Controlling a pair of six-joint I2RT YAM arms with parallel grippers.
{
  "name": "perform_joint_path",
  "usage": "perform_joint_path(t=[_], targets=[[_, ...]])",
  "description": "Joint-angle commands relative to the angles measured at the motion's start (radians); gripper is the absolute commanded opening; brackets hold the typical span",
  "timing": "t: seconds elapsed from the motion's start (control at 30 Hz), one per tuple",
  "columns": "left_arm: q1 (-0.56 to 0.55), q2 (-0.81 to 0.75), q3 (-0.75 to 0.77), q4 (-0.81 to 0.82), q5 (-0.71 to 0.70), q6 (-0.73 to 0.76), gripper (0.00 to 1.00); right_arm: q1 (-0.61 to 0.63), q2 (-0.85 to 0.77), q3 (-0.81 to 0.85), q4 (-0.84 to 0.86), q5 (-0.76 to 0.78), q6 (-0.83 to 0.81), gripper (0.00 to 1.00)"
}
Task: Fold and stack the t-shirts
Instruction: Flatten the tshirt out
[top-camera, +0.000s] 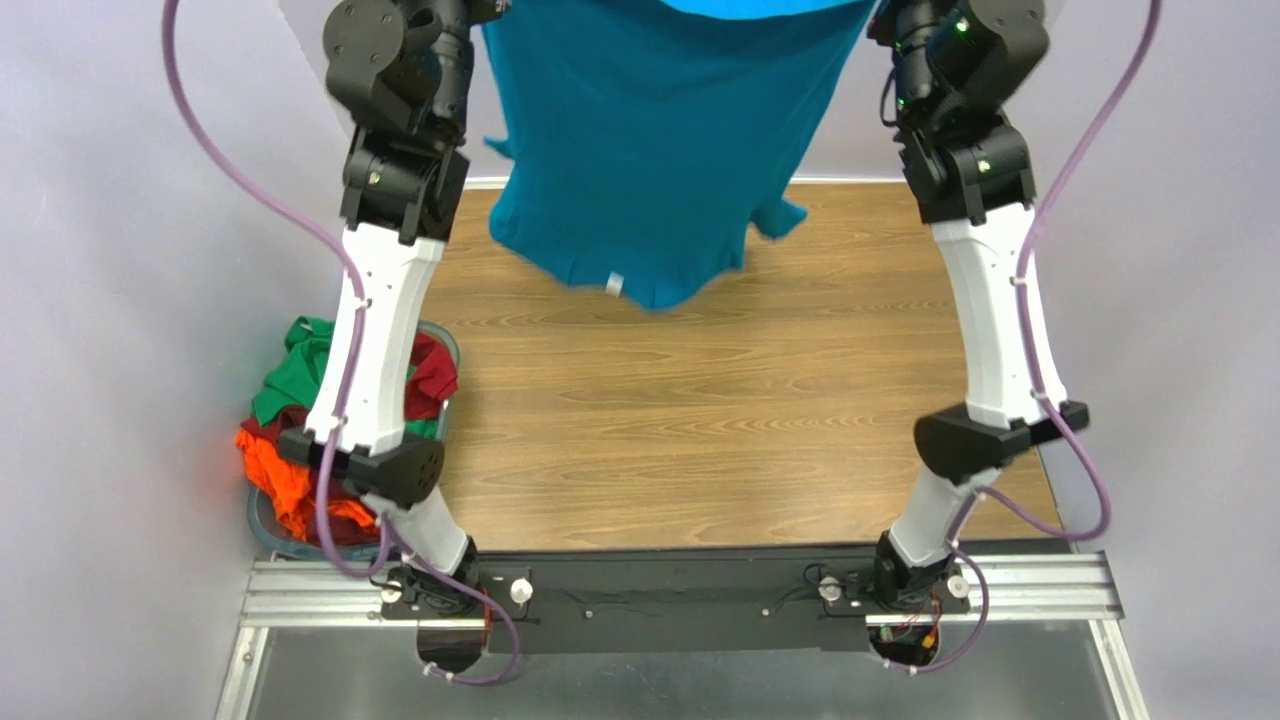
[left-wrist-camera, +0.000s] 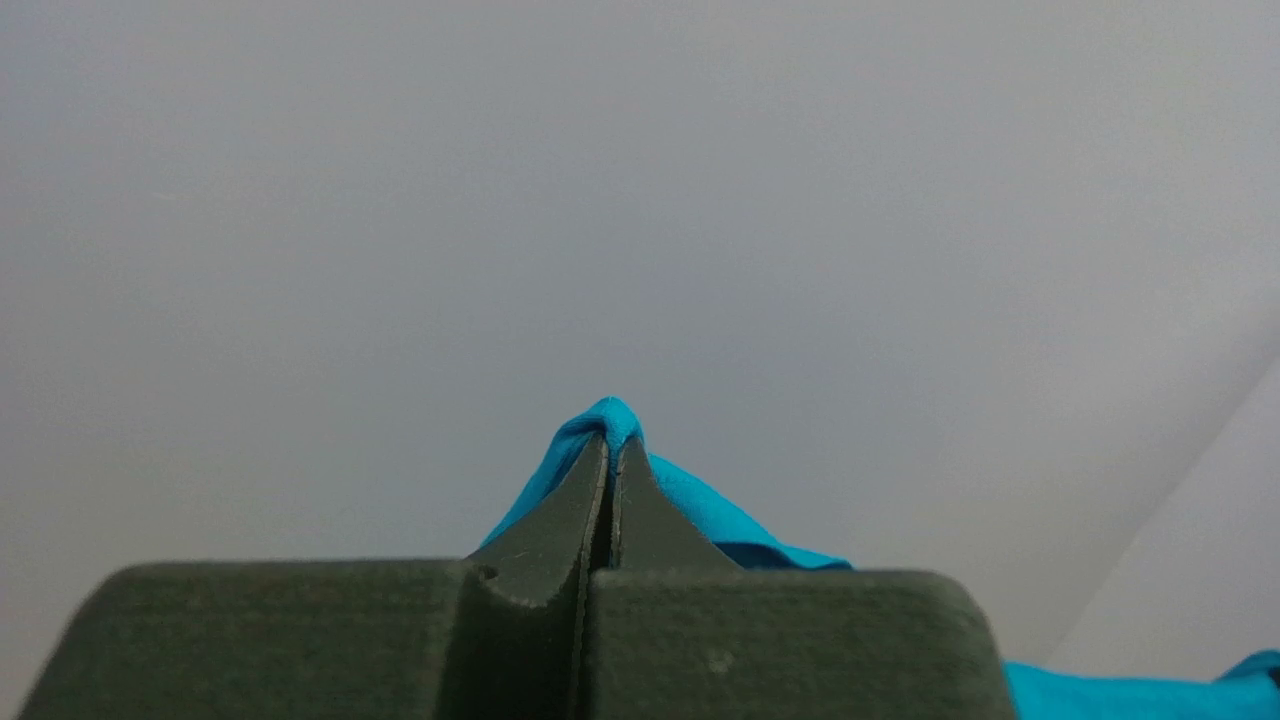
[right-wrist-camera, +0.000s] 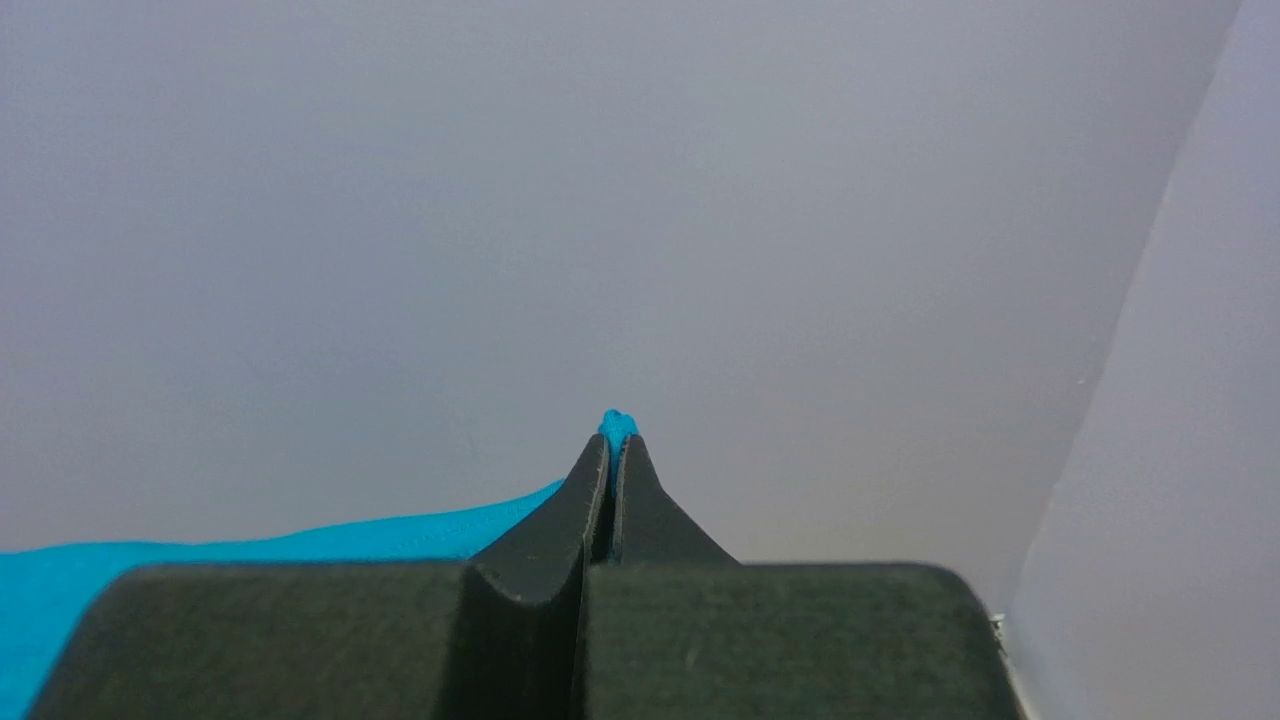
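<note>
Raising both arms, pinching teal-blue t-shirt (top-camera: 646, 135) aloft

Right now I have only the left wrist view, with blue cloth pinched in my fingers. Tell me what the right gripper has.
Observer: The right gripper is shut on an edge of the same teal-blue t-shirt.
Operator: Report how it hangs.
Observer: It hangs spread between both raised arms, over the far half of the table.
Operator: Locate the other shirts.
Observer: The green shirt, dark red shirt and orange shirt lie bunched in the basket at the table's left edge.
</note>
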Motion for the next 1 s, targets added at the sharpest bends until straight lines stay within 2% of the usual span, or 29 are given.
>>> perform_joint_path(t=[0.0, 0.03, 0.13, 0.17, 0.2, 0.23, 0.27, 0.3, 0.33, 0.4, 0.5, 0.53, 0.6, 0.73, 0.97], targets=[[0.003, -0.174, -0.167, 0.117, 0.055, 0.008, 0.00, 0.002, -0.143, -0.131, 0.084, -0.041, -0.065, 0.01], [0.003, -0.203, -0.217, 0.118, 0.047, 0.002, 0.00, 0.002, -0.168, -0.183, 0.084, -0.045, -0.057, 0.01], [0.003, -0.346, -0.505, 0.120, 0.043, -0.062, 0.00, 0.004, -0.327, -0.448, 0.084, -0.070, -0.034, 0.01], [0.003, -0.437, -0.601, 0.121, 0.049, -0.093, 0.00, 0.002, -0.372, -0.526, 0.084, -0.075, -0.019, 0.01], [0.003, -0.488, -0.701, 0.149, 0.043, -0.162, 0.00, 0.002, -0.415, -0.691, 0.084, -0.069, 0.025, 0.01], [0.002, -0.539, -0.902, 0.149, 0.033, -0.223, 0.00, 0.002, -0.462, -0.765, 0.084, -0.078, 0.051, 0.01], [-0.003, -0.643, -1.006, 0.169, 0.024, -0.309, 0.00, 0.002, -0.548, -0.853, 0.083, -0.097, 0.112, 0.01], [-0.014, -0.692, -1.206, 0.175, 0.021, -0.360, 0.00, 0.002, -0.599, -0.999, 0.081, -0.117, 0.156, 0.01], [-0.018, -0.741, -1.302, 0.174, 0.018, -0.404, 0.00, 0.002, -0.639, -1.086, 0.081, -0.130, 0.188, 0.01], [-0.066, -0.870, -1.543, 0.184, 0.023, -0.475, 0.00, 0.002, -0.751, -1.221, 0.078, -0.205, 0.300, 0.01], [-0.135, -0.973, -1.752, 0.128, 0.081, -0.539, 0.00, 0.002, -0.842, -1.521, 0.038, -0.364, 0.387, 0.01], [-0.155, -0.987, -1.791, 0.097, 0.098, -0.558, 0.00, 0.002, -0.862, -1.522, 0.027, -0.365, 0.429, 0.01], [-0.195, -1.024, -1.860, 0.056, 0.112, -0.593, 0.00, 0.002, -0.891, -1.659, 0.003, -0.361, 0.539, 0.01], [-0.277, -1.047, -1.989, 0.022, 0.121, -0.682, 0.00, 0.002, -0.886, -1.807, -0.052, -0.384, 0.638, 0.01], [-0.314, -0.992, -2.038, -0.013, 0.148, -0.747, 0.00, 0.002, -0.811, -1.906, -0.115, -0.305, 0.737, 0.01]])
